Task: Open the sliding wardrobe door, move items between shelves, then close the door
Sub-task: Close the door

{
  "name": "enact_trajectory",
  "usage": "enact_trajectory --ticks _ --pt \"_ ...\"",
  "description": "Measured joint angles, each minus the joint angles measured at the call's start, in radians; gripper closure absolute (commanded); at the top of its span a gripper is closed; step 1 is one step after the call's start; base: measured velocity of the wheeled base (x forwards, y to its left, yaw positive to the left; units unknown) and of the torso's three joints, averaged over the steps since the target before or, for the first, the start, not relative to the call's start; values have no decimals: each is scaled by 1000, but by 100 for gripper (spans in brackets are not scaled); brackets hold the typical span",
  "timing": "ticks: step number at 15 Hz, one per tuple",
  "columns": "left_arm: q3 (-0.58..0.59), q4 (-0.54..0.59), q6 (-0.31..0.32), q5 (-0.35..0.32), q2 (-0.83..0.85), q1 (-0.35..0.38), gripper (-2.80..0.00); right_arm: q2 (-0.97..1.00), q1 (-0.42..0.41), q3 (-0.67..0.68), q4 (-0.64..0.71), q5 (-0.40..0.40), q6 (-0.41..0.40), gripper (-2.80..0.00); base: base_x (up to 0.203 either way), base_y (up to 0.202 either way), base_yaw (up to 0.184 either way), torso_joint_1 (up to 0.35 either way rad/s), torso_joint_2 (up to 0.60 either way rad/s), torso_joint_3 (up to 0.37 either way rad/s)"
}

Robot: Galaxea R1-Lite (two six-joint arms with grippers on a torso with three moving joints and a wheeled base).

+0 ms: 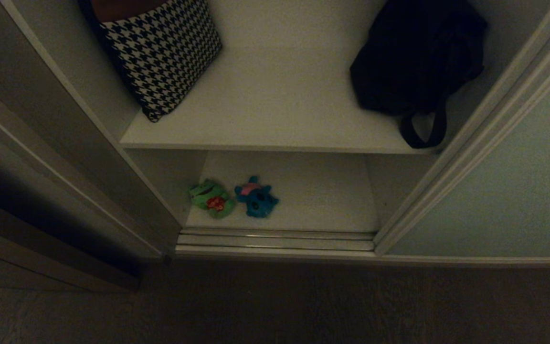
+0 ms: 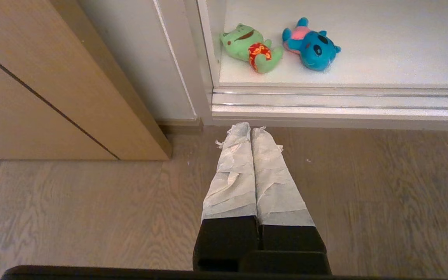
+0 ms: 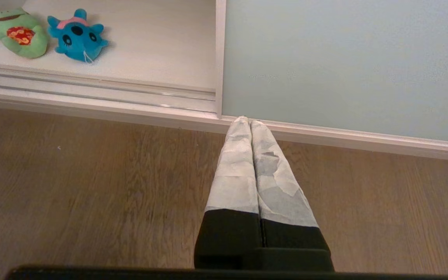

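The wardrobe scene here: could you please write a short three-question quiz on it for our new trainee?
1. True or false: the sliding wardrobe door is open.
2. Which shelf holds the green plush toy and blue plush toy: A upper, B lower?
3. Fill in: the left gripper and right gripper are both ____.

Key: 1 true; 2 B, the lower shelf, while the upper shelf holds a houndstooth cushion and black bag; 3 shut.
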Motion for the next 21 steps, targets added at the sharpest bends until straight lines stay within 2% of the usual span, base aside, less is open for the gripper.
enact_trajectory --ticks 6,18,21 --pt "0 -2 -27 1 1 0 0 0 0 0 0 0 0 0 0 0 0 1 1 32" --pt "-1 -2 -28 2 2 0 0 0 0 0 0 -1 -5 0 0 0 0 0 0 0" --pt "-1 -2 -28 2 2 0 0 0 0 -77 84 -30 4 0 0 0 0 0 0 0"
